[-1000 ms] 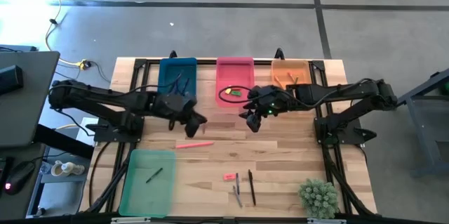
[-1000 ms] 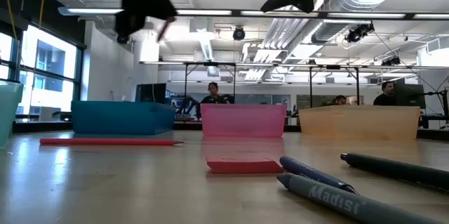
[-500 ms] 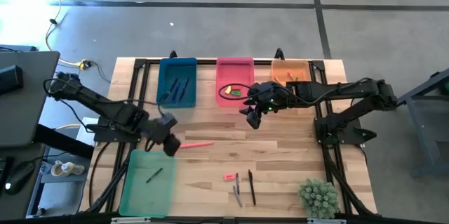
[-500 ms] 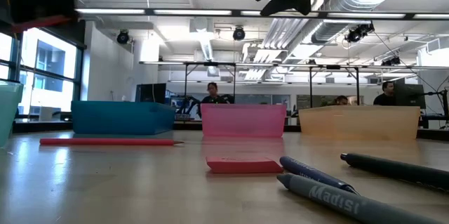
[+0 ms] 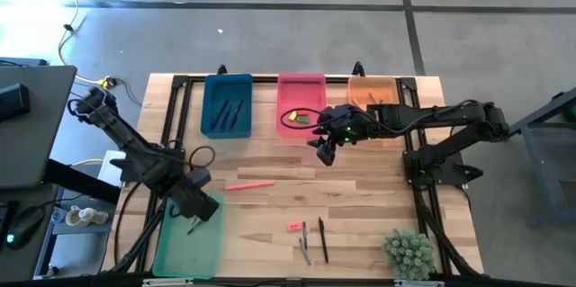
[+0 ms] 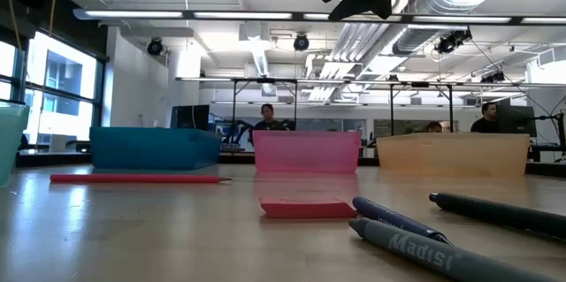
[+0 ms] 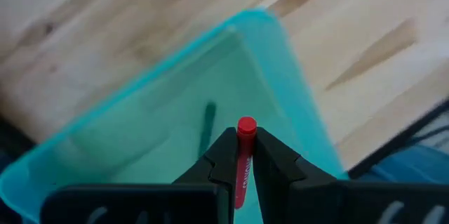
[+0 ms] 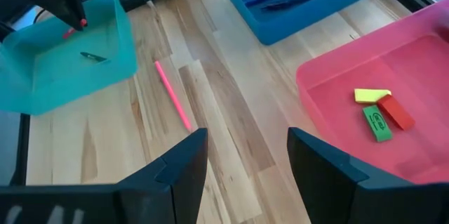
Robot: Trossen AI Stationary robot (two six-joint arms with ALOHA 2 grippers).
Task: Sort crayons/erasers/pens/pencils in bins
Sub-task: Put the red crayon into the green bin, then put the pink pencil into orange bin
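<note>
We hold a red crayon [image 7: 243, 159] clamped in the left gripper [image 5: 200, 207], directly above the green bin [image 5: 176, 249] at the near left. The crayon's long axis is closer to level than upright. Farther off, the right gripper [image 5: 324, 153] hangs parted near the pink bin [image 5: 300, 81].

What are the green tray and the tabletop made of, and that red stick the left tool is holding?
The green tray looks like translucent plastic; the tabletop shows through its wall. The tabletop looks like pale wood planks, with visible grain and seams. The red stick, pinched in the left tool, is probably a wax crayon with printed lettering, though that's uncertain.
</note>
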